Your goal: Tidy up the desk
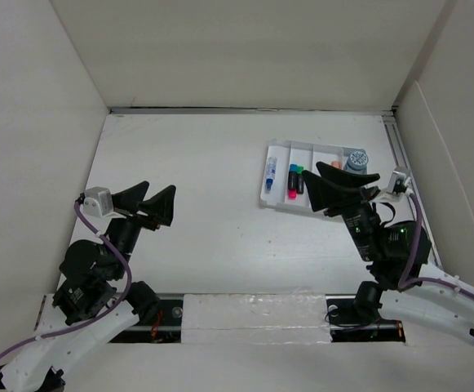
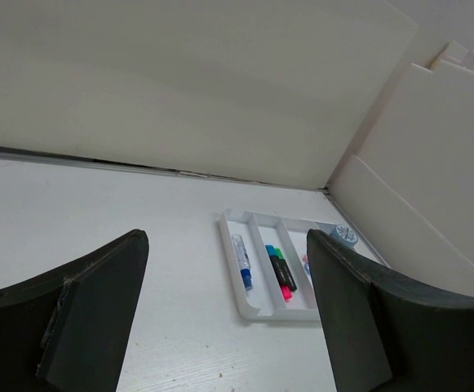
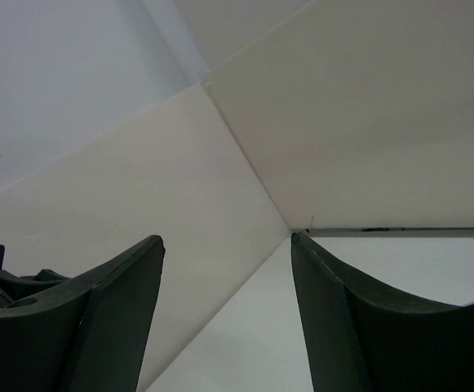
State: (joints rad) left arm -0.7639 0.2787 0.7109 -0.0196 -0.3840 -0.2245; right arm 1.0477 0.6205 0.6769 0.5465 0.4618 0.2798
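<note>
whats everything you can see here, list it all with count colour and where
desk: one, matte white, fills the floor of the scene
wall panels: white, standing along the desk's left, far and right sides
tray: one, white, with compartments, far right of the desk
pen: one, white and blue, tray's leftmost compartment
markers: at least two, with teal, green, pink and black parts, next compartment over
orange item: one, further right in the tray, mostly hidden
round cap: one, grey-blue, tray's right end
left hand: one, black, open, over the desk's near left
right hand: one, black, open, by the tray's near right side
</note>
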